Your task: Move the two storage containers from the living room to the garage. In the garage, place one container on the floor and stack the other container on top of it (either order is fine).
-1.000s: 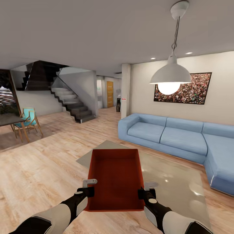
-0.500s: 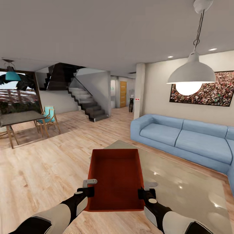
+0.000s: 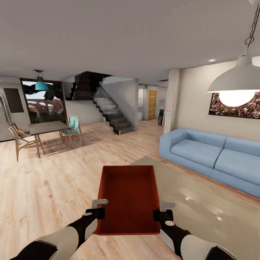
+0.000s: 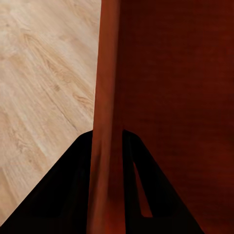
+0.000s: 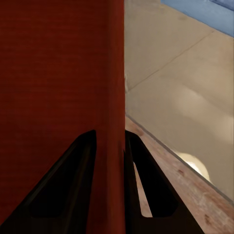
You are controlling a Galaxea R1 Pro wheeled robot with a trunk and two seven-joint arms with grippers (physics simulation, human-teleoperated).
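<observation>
With each gripper, left (image 3: 96, 208) and right (image 3: 163, 210), pinching a side wall of the bin (image 3: 129, 195) (carried level over the wood floor (image 3: 47, 180)), steady turning to the left keeps both grips from slipping.

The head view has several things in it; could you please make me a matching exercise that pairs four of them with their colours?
Things:
1. bin
2. sofa
3. hanging lamp near the sofa
4. chair beside the dining table

Colours:
A. white
B. orange-red
C. turquoise seat on a wood frame
D. light blue

Pairs: 1-B, 2-D, 3-A, 4-C
</observation>
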